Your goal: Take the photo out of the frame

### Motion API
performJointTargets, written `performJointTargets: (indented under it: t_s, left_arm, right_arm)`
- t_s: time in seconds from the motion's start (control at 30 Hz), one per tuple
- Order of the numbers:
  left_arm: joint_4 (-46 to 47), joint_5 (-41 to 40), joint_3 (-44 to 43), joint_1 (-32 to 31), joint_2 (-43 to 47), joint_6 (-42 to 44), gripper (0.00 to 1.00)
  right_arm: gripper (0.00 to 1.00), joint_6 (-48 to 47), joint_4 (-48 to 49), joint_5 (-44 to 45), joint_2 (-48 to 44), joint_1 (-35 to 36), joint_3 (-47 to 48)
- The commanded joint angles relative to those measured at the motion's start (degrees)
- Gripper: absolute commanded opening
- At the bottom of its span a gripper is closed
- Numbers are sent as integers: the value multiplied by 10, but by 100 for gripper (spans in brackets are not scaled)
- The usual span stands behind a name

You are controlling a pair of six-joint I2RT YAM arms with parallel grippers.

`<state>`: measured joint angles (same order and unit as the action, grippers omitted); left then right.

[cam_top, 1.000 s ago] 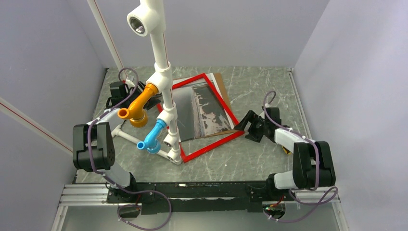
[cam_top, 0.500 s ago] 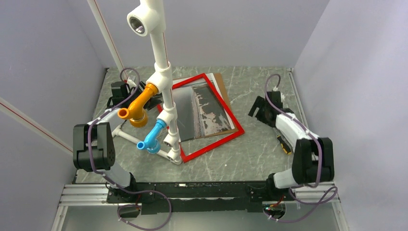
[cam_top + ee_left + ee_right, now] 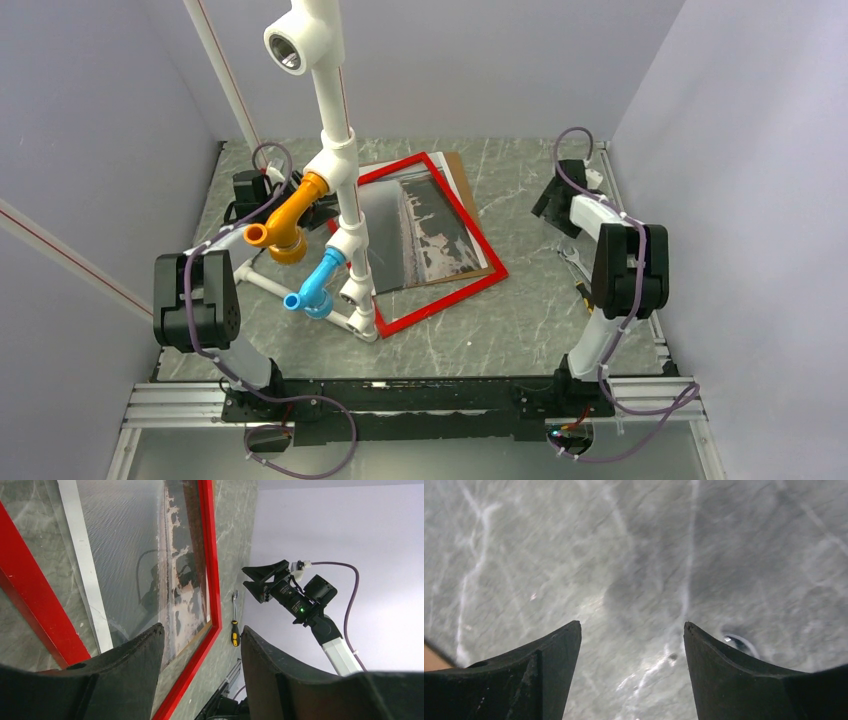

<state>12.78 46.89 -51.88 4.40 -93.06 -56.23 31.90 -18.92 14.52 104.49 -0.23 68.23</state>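
The red frame lies flat on the table at centre, tilted. The grey-and-dark photo lies inside it. A brown backing board peeks out at the frame's far corner. My left gripper is at the frame's left edge, mostly hidden behind the orange pipe fitting. In the left wrist view it is open and empty just above the frame and photo. My right gripper is at the back right, away from the frame. It is open and empty over bare table.
A white pipe stand with orange and blue fittings rises over the frame's left side. A yellow-and-black screwdriver lies right of the frame, beside the right arm; it also shows in the left wrist view. Walls enclose the table.
My right gripper has swung from the frame's right corner back and to the right, away from the frame. The left arm, frame and photo have not moved.
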Motion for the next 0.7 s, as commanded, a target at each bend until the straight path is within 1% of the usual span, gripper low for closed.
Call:
performJointTargets:
  t_s: [0.0,0.13,0.3,0.4,0.57,0.67]
  left_arm:
    - [59,34,-20,-5,-6,-11,61]
    - [57,35,-21,-7,-6,-8,62]
    - [74,44,-18,-9,-9,-17,63]
    - [69,43,-20,-9,-7,-13,63]
    - [79,48,-17,-10,-7,-20,63]
    - [68,46,-22,-10,-5,-12,63]
  right_arm:
    - [78,-9,12,11,1,-43,9]
    - [80,-10,0,-5,20,-69,13]
    - [82,-8,-29,-31,39,-77,10]
    - [82,-1,-28,-56,17,-77,-27]
    - [82,-3,-32,-72,-24,-78,-85]
    - [82,3,-34,-92,-57,-78,-129]
